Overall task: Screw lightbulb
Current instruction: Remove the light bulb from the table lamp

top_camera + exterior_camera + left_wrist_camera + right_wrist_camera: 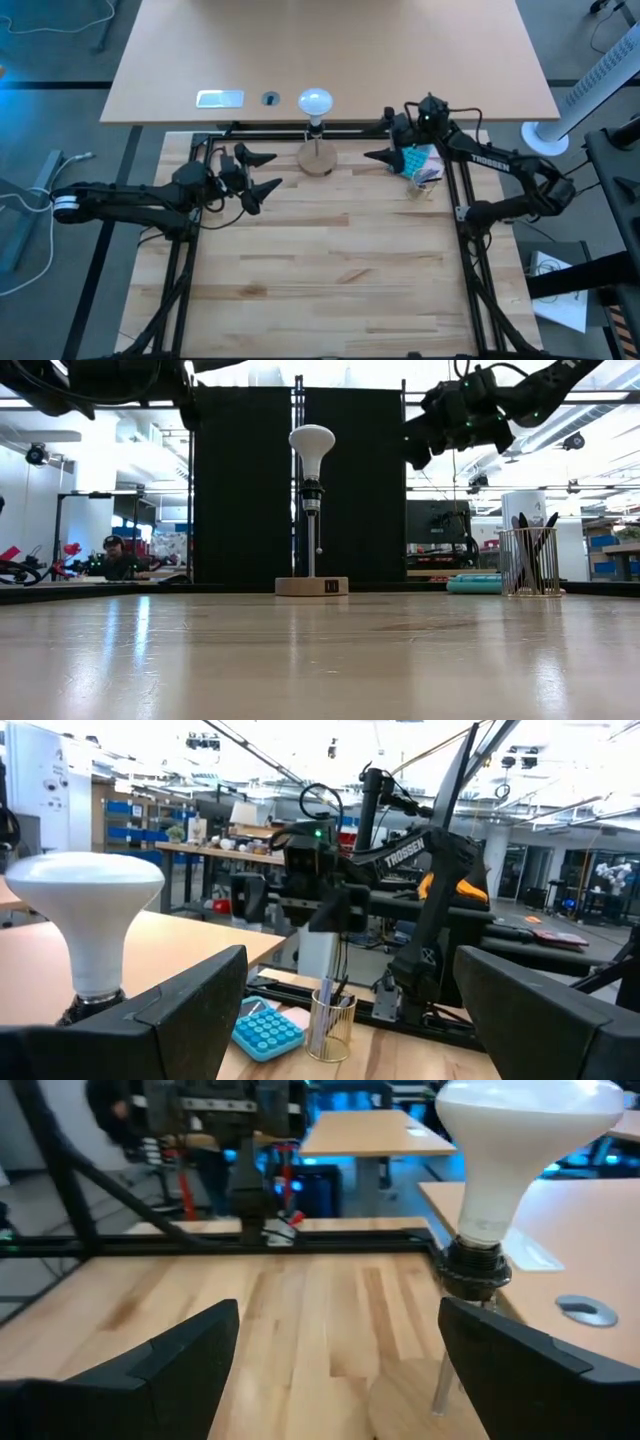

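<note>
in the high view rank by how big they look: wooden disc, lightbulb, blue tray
1. wooden disc
2. lightbulb; it sits nearer the camera, so this is unsure
3. blue tray, partly hidden under the right arm

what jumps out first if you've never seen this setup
The white lightbulb stands out: it sits upright in a black socket on a thin stem rising from a round wooden base at the far middle of the table. On either side of it an open gripper is raised off the table and holds nothing: the left gripper on one side, the right gripper on the other.
</note>
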